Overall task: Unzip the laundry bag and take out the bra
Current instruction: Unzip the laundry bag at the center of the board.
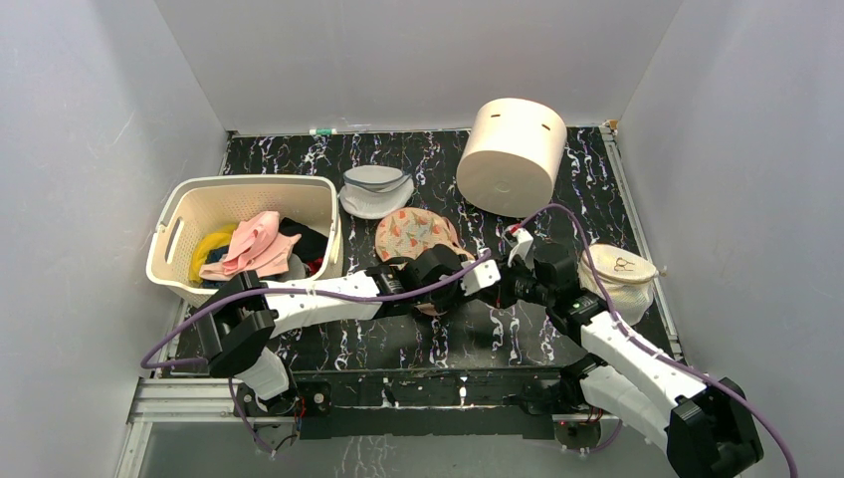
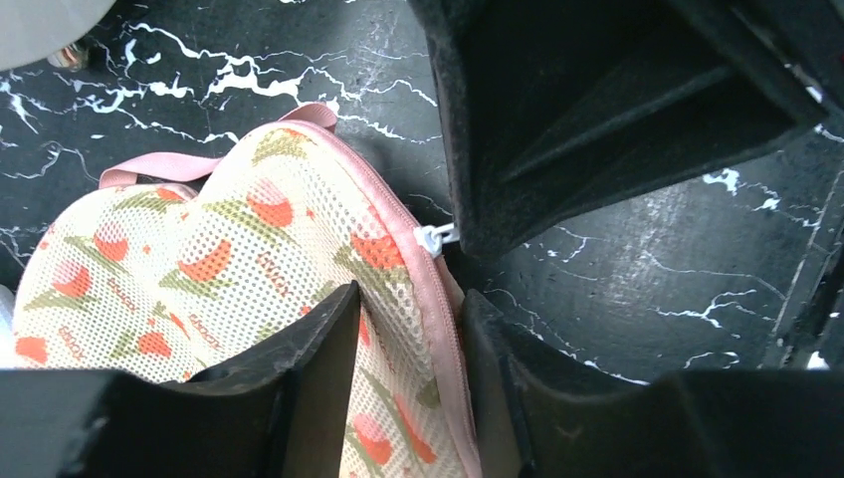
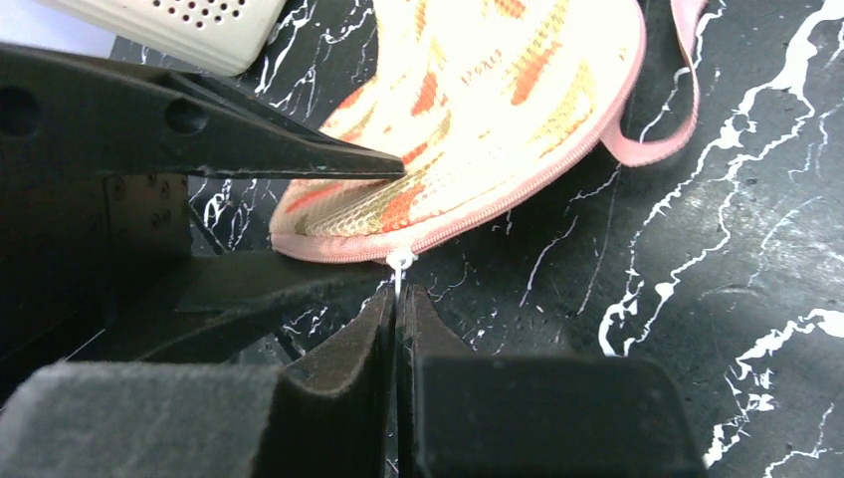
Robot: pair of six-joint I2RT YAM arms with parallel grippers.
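Laundry bag (image 1: 418,237) is lying zipped shut on the black marbled counter (image 1: 418,344), just beyond both grippers. Left gripper (image 2: 408,309) is straddling the bag's pink rim, with its fingers closing on the mesh from both sides. Right gripper (image 3: 398,299) is pinching the white zipper pull (image 3: 400,263) at the rim's near edge, fingers pressed together.

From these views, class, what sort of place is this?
Probably a robot test booth staged for laundry: grey panels around a marbled table, a basket of clothes, the laundry bag.
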